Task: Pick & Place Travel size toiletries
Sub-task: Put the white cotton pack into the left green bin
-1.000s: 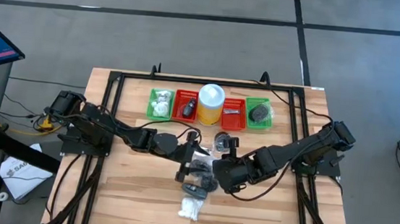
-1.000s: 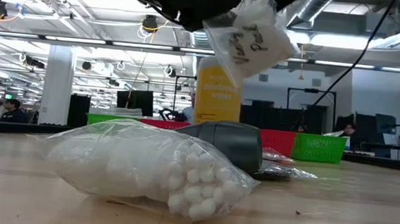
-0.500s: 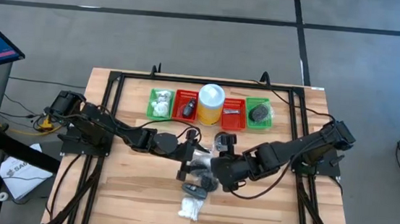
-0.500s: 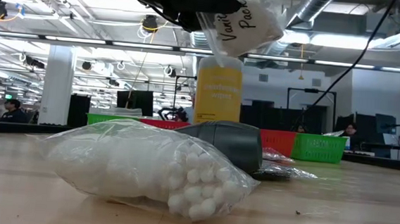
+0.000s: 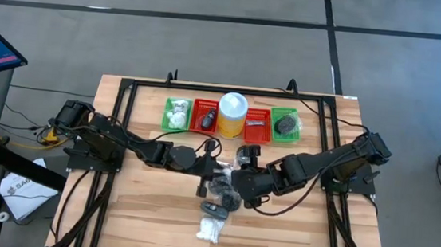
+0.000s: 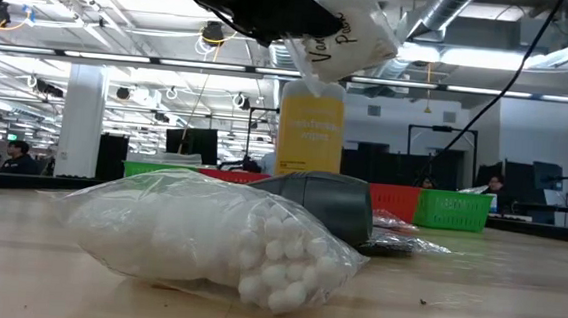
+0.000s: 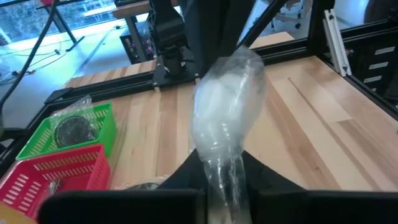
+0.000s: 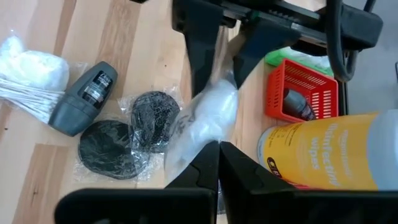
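A clear bag of white stuff with handwriting on it (image 6: 351,31) hangs in the air above the middle of the table, also seen as the bag (image 7: 227,106) in the left wrist view. My left gripper (image 5: 215,168) and my right gripper (image 5: 234,175) meet there, each shut on one end of it. Below them on the wood lie two dark discs in clear wrappers (image 8: 127,134), a dark grey stick (image 8: 84,96) and, nearer the front edge, a bag of white cotton swabs (image 5: 209,231). My left gripper pinches the bag's crumpled, thin end (image 7: 222,177) between its two fingers, coming nearly level from the table's left. The full part of the bag stands out beyond the fingertips, clear of the table. My right gripper pinches the bag's opposite end (image 8: 208,140) between its two shut fingers, slanting down from the table's right. The bag runs from these fingers across to the left gripper's fingers (image 8: 199,59), lifted clear of the things below.
Along the far side stand a green basket (image 5: 176,113), a red basket (image 5: 204,116), a yellow canister with a white lid (image 5: 232,114), another red basket (image 5: 258,124) and a green one (image 5: 286,124). A small black item (image 5: 247,154) lies just behind the grippers.
My right gripper has moved a little up and toward the table's left with the bag, which has swung from hanging down to pointing at the left gripper. My left gripper has shut on the bag's free end and taken hold.
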